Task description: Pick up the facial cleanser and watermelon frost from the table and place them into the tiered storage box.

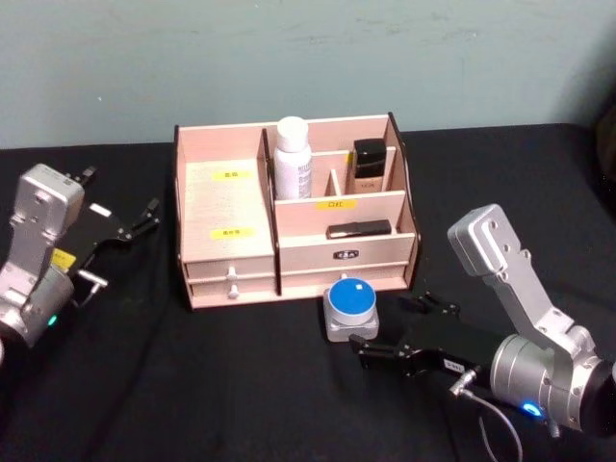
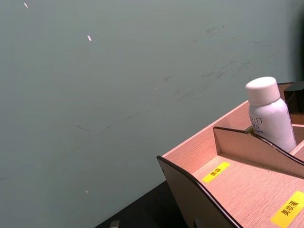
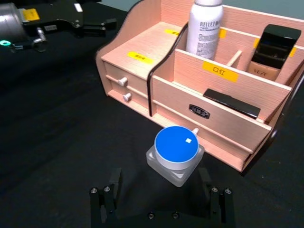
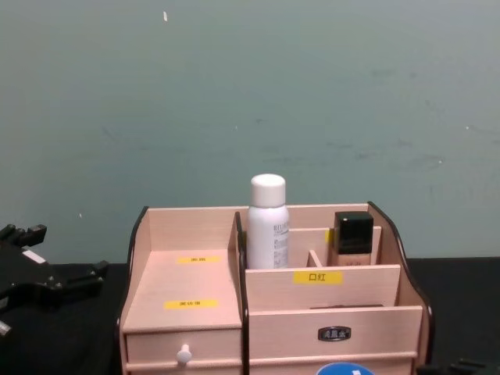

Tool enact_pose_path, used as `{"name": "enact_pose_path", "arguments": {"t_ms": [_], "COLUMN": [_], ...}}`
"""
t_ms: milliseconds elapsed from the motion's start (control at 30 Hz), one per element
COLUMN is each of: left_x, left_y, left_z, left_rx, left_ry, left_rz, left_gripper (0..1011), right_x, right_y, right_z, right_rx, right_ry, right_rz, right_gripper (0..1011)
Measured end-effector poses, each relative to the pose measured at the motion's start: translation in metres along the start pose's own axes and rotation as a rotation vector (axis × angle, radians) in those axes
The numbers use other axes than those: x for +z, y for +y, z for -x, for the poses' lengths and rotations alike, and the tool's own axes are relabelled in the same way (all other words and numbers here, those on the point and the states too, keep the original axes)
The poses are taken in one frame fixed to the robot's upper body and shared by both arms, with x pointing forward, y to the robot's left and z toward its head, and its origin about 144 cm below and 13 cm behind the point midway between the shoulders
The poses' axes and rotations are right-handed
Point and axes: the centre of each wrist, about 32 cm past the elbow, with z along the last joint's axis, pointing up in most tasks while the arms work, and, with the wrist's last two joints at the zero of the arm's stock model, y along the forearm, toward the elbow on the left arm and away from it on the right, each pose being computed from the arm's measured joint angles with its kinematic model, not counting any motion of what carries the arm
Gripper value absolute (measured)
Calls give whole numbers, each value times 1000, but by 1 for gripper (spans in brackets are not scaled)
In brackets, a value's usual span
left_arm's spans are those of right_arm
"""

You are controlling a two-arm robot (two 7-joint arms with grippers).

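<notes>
The tiered storage box [image 1: 226, 207] stands mid-table, light wood with yellow labels and small drawers. The facial cleanser [image 1: 292, 159], a tall white bottle [image 3: 204, 28] [image 4: 268, 223] [image 2: 268, 114], stands upright in a back compartment. The watermelon frost [image 1: 350, 308], a squat jar with a blue lid [image 3: 175, 154], sits on the black cloth just in front of the box's drawers. My right gripper [image 1: 383, 327] is low on the table, open, its fingertips [image 3: 205, 173] flanking the jar's near side without touching it. My left gripper [image 1: 120, 241] [image 4: 58, 254] hovers open, left of the box.
A beige square bottle with a black cap [image 1: 369, 164] stands in the back right compartment. A flat black item [image 1: 358, 229] lies in the front compartment. Black cloth covers the table, with bare room left and front. A grey-green wall rises behind.
</notes>
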Motion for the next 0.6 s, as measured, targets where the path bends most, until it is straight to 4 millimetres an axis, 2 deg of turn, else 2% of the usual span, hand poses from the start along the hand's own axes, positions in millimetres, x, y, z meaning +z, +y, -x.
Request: {"name": "enact_pose_path", "arguments": {"t_ms": [600], "left_x": [0], "left_y": [0], "left_z": [0], "left_rx": [0], "left_ry": [0], "left_rz": [0], "left_gripper": [1010], "right_x": [-2], "right_y": [29], "right_z": [-8], "right_rx": [-8], "right_ry": [-36], "right_rz": [23], "right_gripper": [1000]}}
